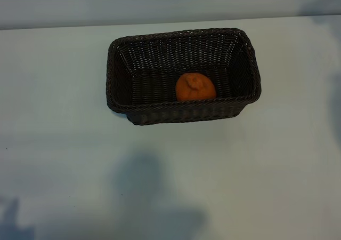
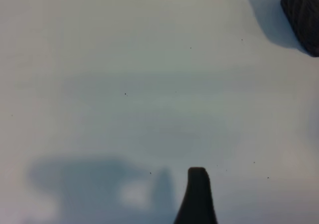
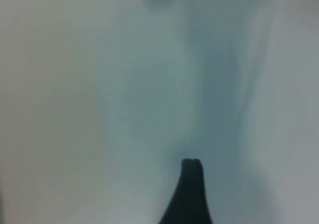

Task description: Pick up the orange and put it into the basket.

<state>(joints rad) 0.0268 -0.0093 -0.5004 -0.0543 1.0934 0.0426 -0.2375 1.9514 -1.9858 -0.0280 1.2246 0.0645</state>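
Note:
The orange (image 1: 195,87) lies inside the dark brown wicker basket (image 1: 123,69), against its near wall and a little right of the middle. The basket stands on the white table toward the back. Neither arm shows in the exterior view. In the left wrist view a single dark fingertip (image 2: 197,194) hangs over bare table, with a corner of the basket (image 2: 303,15) farther off. The right wrist view likewise shows one dark fingertip (image 3: 191,189) above bare table. Both grippers are open and nothing is between their fingers.
The white table (image 1: 64,144) spreads out around the basket, and its back edge runs just behind it. Soft shadows of the arms fall on the near part of the table.

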